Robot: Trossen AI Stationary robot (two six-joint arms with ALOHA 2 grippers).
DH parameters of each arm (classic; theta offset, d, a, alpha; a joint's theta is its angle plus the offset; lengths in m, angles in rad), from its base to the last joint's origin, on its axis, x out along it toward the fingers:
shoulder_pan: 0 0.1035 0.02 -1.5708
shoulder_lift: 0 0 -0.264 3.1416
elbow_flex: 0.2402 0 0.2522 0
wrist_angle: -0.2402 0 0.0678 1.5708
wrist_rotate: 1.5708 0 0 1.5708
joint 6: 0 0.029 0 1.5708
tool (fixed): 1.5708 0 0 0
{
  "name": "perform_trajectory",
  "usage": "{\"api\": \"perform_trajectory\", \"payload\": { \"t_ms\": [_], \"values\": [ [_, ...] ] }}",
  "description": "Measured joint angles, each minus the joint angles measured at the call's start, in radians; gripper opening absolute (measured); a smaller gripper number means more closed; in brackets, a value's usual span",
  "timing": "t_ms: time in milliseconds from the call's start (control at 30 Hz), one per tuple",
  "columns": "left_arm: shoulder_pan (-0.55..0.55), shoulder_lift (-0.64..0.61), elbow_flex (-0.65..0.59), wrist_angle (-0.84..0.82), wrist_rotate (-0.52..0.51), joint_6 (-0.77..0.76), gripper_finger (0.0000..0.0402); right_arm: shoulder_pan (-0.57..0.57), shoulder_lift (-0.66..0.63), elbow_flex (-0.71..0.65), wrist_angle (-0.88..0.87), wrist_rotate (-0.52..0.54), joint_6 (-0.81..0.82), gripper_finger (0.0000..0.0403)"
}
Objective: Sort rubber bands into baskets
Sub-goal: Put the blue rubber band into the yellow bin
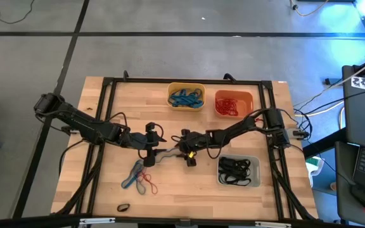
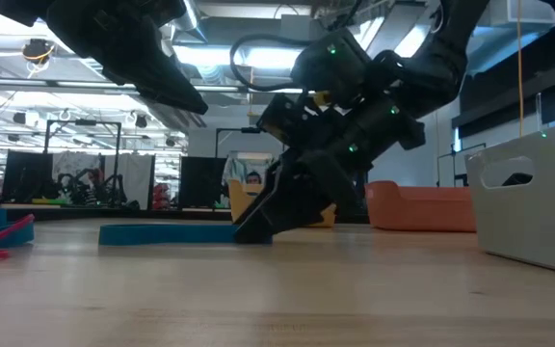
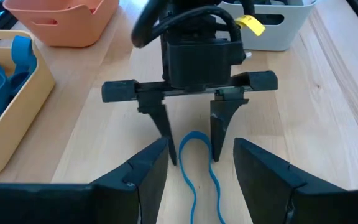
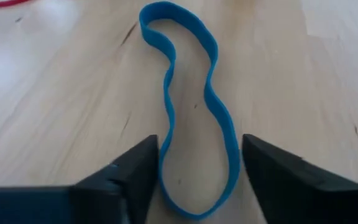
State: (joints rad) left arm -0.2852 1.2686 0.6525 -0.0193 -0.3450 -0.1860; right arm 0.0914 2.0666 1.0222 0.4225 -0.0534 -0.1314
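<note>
The table (image 1: 246,196) is pale wood. The yellow basket (image 1: 186,95) holds blue bands, the orange basket (image 1: 234,104) red ones, the pale grey basket (image 1: 238,171) black ones. At 9 o'clock from the black right gripper (image 4: 197,180) lies a blue rubber band (image 4: 191,106).

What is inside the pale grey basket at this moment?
In the high view the pale grey basket holds a tangle of black rubber bands; no other colour shows. How many there are, or whether anything lies under the tangle, cannot be seen.

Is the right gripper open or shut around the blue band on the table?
Open. The right gripper has its fingers standing apart on either side of the blue band, which lies flat on the table, not yet pinched.
</note>
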Motion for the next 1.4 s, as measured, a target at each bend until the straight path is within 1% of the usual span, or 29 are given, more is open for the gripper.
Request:
{"api": "perform_trajectory", "payload": {
  "t_ms": [100, 233, 400, 567, 633, 833, 1000, 1133, 1200, 1400],
  "values": [
    [0.0, 0.0, 0.0, 0.0, 0.0, 0.0, 0.018, 0.001, 0.0, 0.0, -0.002, 0.024, -0.007, 0.0178],
    [0.0, 0.0, 0.0, 0.0, 0.0, -0.001, 0.018, 0.0, 0.0, 0.0, -0.005, 0.035, -0.014, 0.012],
    [0.0, 0.0, 0.0, 0.0, 0.0, -0.002, 0.018, 0.0, 0.0, 0.0, -0.006, 0.04, -0.034, 0.0061],
    [0.0, 0.0, 0.0, 0.0, 0.0, -0.002, 0.018, 0.0, 0.0, 0.0, -0.006, 0.061, -0.068, 0.0012],
    [0.0, 0.0, 0.0, 0.0, 0.0, -0.002, 0.018, 0.0, -0.005, 0.0, -0.011, 0.094, -0.082, 0.0007],
    [0.0, 0.0, 0.0, 0.0, 0.0, -0.002, 0.018, 0.0, -0.036, -0.001, -0.031, 0.154, -0.083, 0.002],
    [0.0, 0.0, 0.0, 0.0, 0.0, -0.002, 0.018, 0.001, -0.093, -0.001, -0.107, 0.188, -0.083, 0.0005],
    [0.0, 0.0, 0.0, 0.0, 0.0, -0.002, 0.018, 0.001, -0.147, -0.001, -0.176, 0.24, -0.077, 0.0011],
    [0.0, 0.0, 0.0, 0.0, 0.0, -0.002, 0.018, 0.001, -0.17, -0.001, -0.199, 0.248, -0.067, 0.0012],
    [0.0, 0.0, 0.0, 0.0, 0.0, -0.002, 0.018, 0.001, -0.236, -0.001, -0.291, 0.329, -0.059, 0.0004]
  ]
}}
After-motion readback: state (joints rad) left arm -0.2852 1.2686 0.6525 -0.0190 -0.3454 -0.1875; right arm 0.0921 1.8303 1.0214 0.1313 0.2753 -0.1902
